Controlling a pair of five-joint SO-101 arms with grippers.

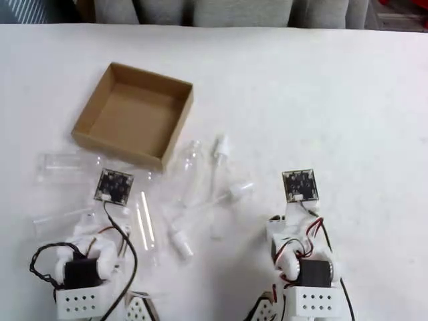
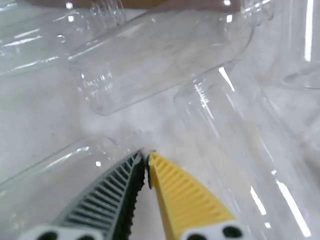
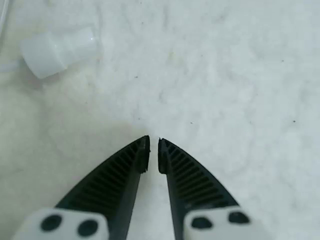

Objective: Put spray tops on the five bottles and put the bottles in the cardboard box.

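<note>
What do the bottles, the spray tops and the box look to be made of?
Bottles: clear glossy plastic, probably; the table shows through and highlights streak them. Spray tops: opaque white plastic, fairly matte. Cardboard box: brown cardboard, dull, with thin walls.

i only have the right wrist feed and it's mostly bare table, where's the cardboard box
Observer: The cardboard box sits open on the table, ahead of the left arm, with nothing inside.
Operator: where are the bottles then
Observer: The clear bottles lie on their sides between the box and the arms. One bottle lies just beyond the left gripper.
Operator: is that gripper holding one
Observer: No, its fingers are shut on nothing.
</note>
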